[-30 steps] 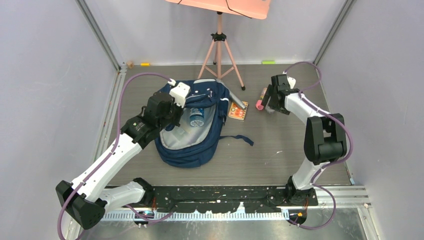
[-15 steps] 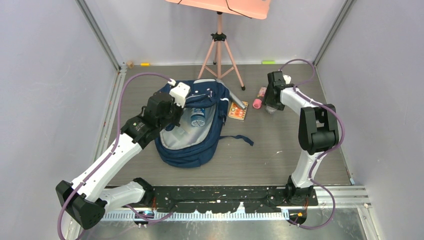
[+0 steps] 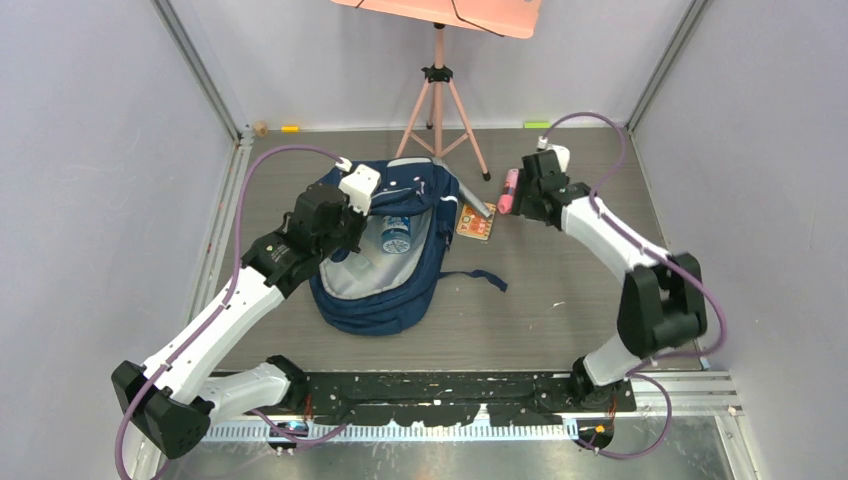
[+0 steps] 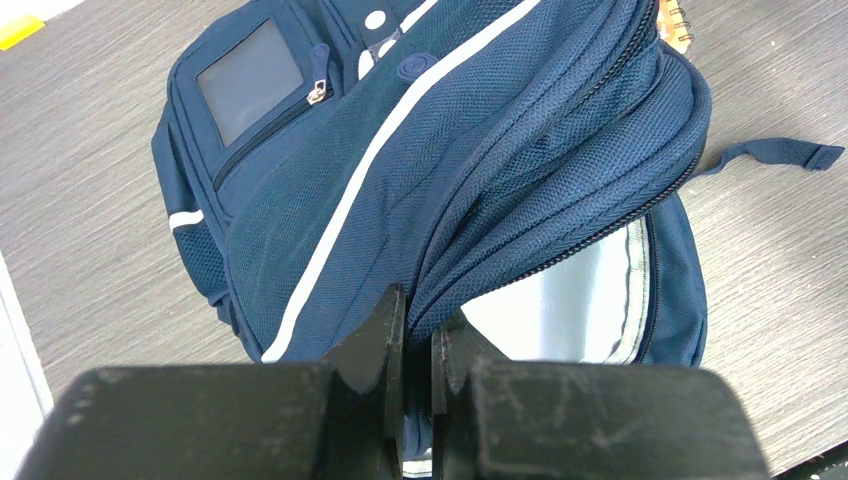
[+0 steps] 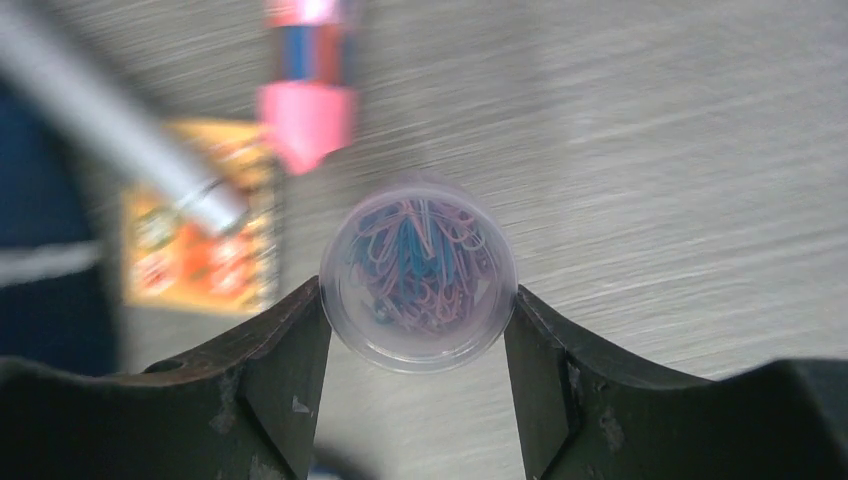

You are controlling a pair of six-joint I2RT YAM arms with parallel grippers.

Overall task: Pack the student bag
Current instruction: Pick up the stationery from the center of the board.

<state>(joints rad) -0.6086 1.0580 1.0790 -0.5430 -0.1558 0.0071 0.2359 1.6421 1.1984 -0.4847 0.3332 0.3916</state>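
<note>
The student bag (image 3: 385, 270), navy with white stripes (image 4: 400, 110), lies open in the middle of the table with its grey lining (image 4: 560, 310) showing. My left gripper (image 3: 345, 215) (image 4: 418, 310) is shut on the edge of its upper flap, holding the opening up. A water bottle (image 3: 393, 235) lies inside. My right gripper (image 3: 518, 192) (image 5: 415, 300) is to the right of the bag, shut on a clear round tub of coloured paper clips (image 5: 418, 275) held above the table.
An orange notebook (image 3: 477, 222) (image 5: 200, 250) lies right of the bag with a silver rod (image 3: 472, 198) (image 5: 120, 130) across it. A pink-capped marker (image 3: 508, 190) (image 5: 305, 90) lies by the right gripper. A pink tripod (image 3: 437, 100) stands behind. A loose bag strap (image 3: 480, 278) trails right.
My right gripper has closed on the paper clip tub and swung left toward the bag. The left arm and the bag have stayed still.
</note>
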